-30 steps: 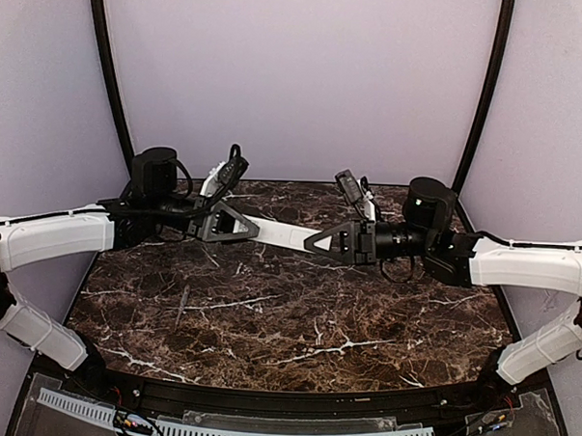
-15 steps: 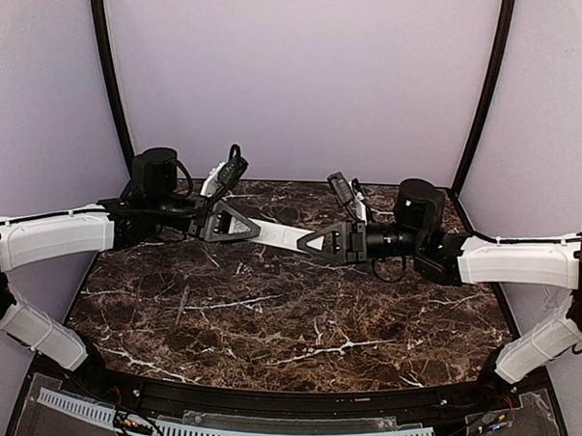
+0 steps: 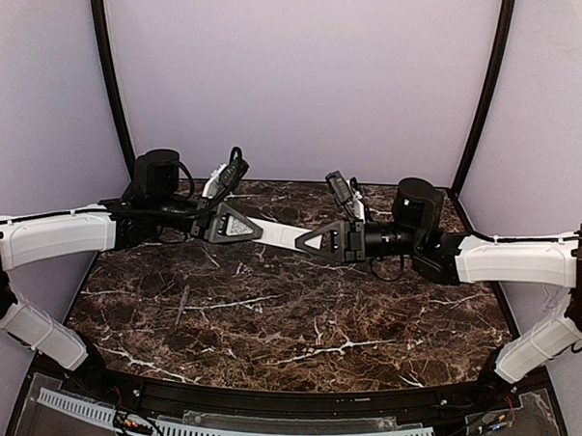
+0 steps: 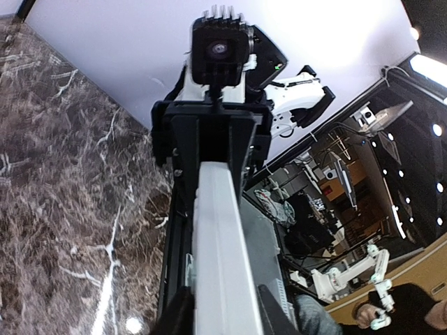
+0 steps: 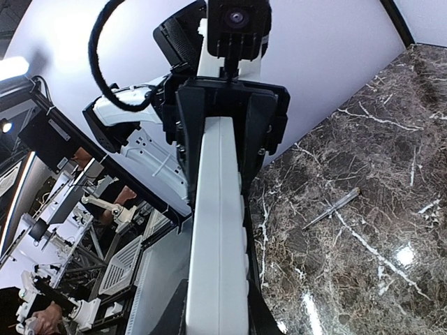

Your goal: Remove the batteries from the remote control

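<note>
The white remote control (image 3: 277, 234) hangs in the air above the far middle of the table, held at its right end. My left gripper (image 3: 240, 225) is closing on its left end and my right gripper (image 3: 312, 240) is shut on its right end. The left wrist view shows the remote (image 4: 220, 244) edge-on between the fingers, with the right gripper clamped on its far end. The right wrist view shows the remote (image 5: 218, 237) edge-on too, its small side buttons toward the table. The batteries are hidden from view.
A thin grey stick (image 3: 182, 305) lies on the dark marble table (image 3: 296, 324) at the left; it also shows in the right wrist view (image 5: 332, 208). Black frame posts stand at the back corners.
My right gripper has moved slightly left with the remote, narrowing the gap to my left gripper. The left arm has barely moved.
</note>
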Action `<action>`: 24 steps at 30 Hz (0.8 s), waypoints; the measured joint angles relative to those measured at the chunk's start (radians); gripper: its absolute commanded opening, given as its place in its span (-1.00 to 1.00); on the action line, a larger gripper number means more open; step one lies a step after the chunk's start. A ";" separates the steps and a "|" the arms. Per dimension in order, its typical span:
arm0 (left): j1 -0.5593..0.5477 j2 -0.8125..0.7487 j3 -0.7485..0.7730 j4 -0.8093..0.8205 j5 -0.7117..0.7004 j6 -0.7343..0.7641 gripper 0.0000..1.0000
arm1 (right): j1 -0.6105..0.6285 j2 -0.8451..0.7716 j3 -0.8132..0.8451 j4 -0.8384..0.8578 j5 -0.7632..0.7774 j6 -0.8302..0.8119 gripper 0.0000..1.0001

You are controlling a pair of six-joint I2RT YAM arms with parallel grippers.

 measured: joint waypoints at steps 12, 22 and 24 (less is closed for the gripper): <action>0.007 0.005 0.000 -0.023 -0.025 0.031 -0.99 | 0.005 0.012 0.017 -0.032 0.019 0.000 -0.34; 0.005 0.005 0.011 -0.131 -0.083 0.057 -0.99 | 0.011 -0.062 0.020 -0.146 0.144 -0.069 0.29; 0.005 0.005 0.026 -0.166 -0.104 0.082 -0.99 | 0.012 -0.089 0.013 -0.171 0.175 -0.077 0.33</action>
